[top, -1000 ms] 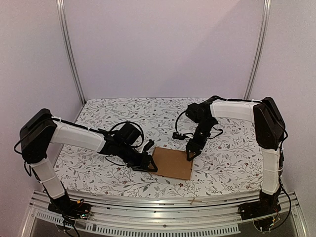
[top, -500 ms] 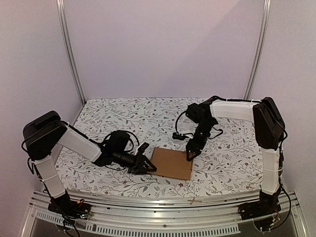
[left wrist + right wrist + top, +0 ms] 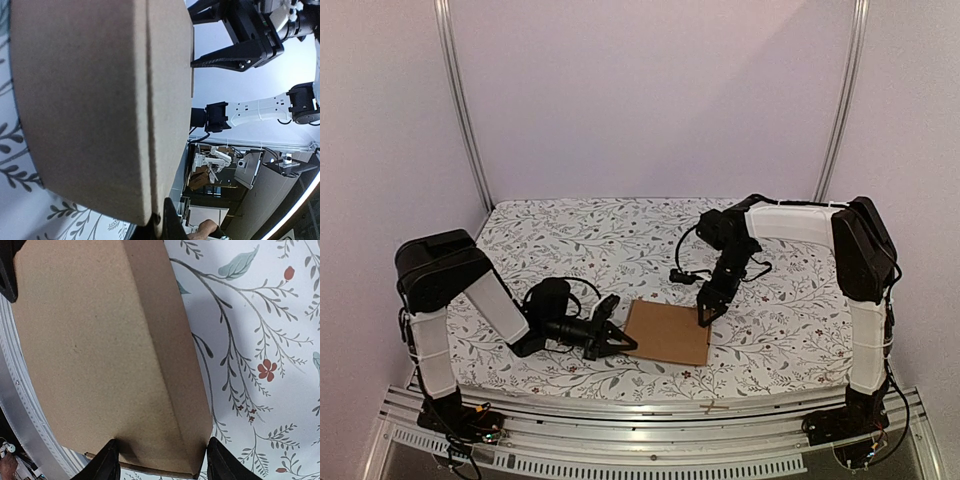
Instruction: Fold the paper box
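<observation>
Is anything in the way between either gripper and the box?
Nothing visible. The left gripper is shut right at the left edge of the box, and the right gripper has its fingers spread open over the box's right edge.

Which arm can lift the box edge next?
Left, probably. The left jaws are shut on an edge of the box, ready to lift. The right jaws stand open astride the opposite edge, gripping nothing.

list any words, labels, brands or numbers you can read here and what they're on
No text can be read in any view.
paper box: plain brown, no print.
floral cloth: leaf and flower pattern only.
background clutter in the left wrist view: too small and blurred to read.
</observation>
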Tool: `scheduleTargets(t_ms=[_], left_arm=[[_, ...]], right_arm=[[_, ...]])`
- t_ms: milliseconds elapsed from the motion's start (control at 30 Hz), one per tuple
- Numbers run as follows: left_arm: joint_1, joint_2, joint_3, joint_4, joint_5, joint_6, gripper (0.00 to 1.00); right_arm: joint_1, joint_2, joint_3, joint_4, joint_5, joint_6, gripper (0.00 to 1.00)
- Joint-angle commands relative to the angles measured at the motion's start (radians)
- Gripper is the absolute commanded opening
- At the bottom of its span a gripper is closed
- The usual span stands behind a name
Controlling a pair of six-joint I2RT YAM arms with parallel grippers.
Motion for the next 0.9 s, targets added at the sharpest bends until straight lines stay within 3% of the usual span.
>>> scheduleTargets(t_ms=[0,167,233,367,500,700,767,867], left_arm=[[0.007,0.084,-0.008,0.167,-0.003,-0.089,0.0],[0.009,0.16,-0.024,0.356,-0.003,-0.16,0.01],[0.012,0.174,-0.032,0.389,-0.009,-0.173,0.17],[0.023,0.115,-0.076,0.312,-0.031,-0.13,0.34],[0.027,-0.088,-0.091,-0.094,-0.076,0.057,0.54],[0.015,-0.404,0.064,-0.972,-0.366,0.524,0.59],[0.007,-0.454,0.097,-1.124,-0.463,0.594,0.59],[-0.018,-0.497,0.108,-1.192,-0.561,0.655,0.59]], right_arm=[[0.008,0.073,-0.022,0.02,0.077,-0.001,0.57],[0.007,0.072,-0.024,0.019,0.078,-0.003,0.57],[0.007,0.073,-0.024,0.019,0.079,-0.003,0.57],[0.006,0.071,-0.021,0.018,0.082,-0.001,0.57],[-0.002,0.062,-0.014,0.013,0.058,0.007,0.57],[-0.024,0.041,-0.004,-0.009,0.018,0.017,0.58],[-0.032,0.023,0.001,-0.014,0.004,0.018,0.59],[-0.038,0.0,0.013,-0.027,-0.011,0.019,0.6]])
